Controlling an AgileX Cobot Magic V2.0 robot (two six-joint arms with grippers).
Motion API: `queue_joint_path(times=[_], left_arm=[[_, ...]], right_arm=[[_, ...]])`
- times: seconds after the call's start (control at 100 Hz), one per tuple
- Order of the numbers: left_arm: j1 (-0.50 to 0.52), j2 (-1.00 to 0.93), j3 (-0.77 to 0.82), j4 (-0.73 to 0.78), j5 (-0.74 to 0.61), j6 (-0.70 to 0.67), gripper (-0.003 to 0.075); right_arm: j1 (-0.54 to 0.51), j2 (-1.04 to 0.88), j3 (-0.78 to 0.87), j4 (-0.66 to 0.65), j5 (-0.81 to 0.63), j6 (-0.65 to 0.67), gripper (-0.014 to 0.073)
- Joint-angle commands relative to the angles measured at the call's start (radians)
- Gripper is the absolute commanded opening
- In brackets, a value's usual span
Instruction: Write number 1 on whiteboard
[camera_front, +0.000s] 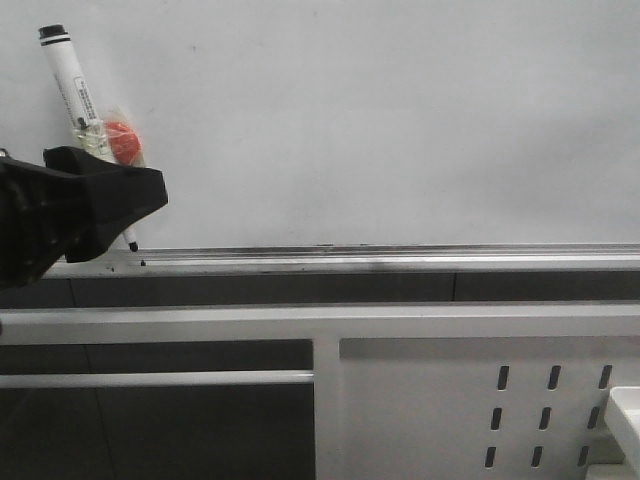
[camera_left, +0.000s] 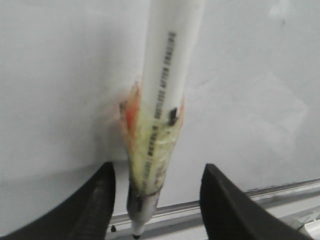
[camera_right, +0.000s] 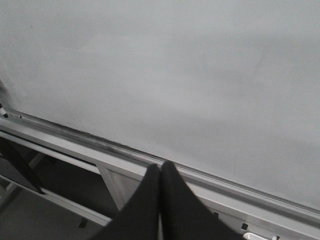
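Note:
The whiteboard (camera_front: 400, 120) fills the upper part of the front view, with its silver rail (camera_front: 400, 258) below; no marker stroke shows on it. A white marker pen (camera_front: 72, 85) with a black cap at the top leans on the board at the far left, tip down on the rail. Yellowish tape and an orange piece (camera_front: 122, 140) are wrapped around it. My left gripper (camera_front: 135, 200) is open around the pen's lower part. In the left wrist view the pen (camera_left: 167, 75) stands between the spread fingers (camera_left: 95, 200) with gaps on both sides. My right gripper (camera_right: 160, 167) is shut and empty, below the board (camera_right: 175, 65).
Below the rail runs a white horizontal bar (camera_front: 300, 322). A white metal panel with slot holes (camera_front: 430, 400) stands at the lower right. A white object's edge (camera_front: 628, 410) shows at the right border. The rail also shows in the right wrist view (camera_right: 75, 137).

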Motion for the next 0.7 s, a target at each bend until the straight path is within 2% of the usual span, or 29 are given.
queue_joint_path(times=[0.0, 0.29, 0.43, 0.69], left_arm=[[-0.008, -0.023, -0.018, -0.012, -0.222, -0.009, 0.0334], [-0.008, -0.023, -0.018, -0.012, -0.222, -0.009, 0.0181], [-0.008, -0.023, -0.018, -0.012, -0.222, -0.009, -0.0022], [-0.008, -0.023, -0.018, 0.001, -0.222, -0.009, -0.0020]], right_arm=[[0.002, 0.006, -0.033, 0.001, -0.081, -0.013, -0.0059], [0.002, 0.006, -0.033, 0.001, -0.081, -0.013, -0.0059], [0.002, 0.006, -0.033, 0.001, -0.081, -0.013, -0.0059], [0.002, 0.006, -0.033, 0.001, -0.081, -0.013, -0.0059]])
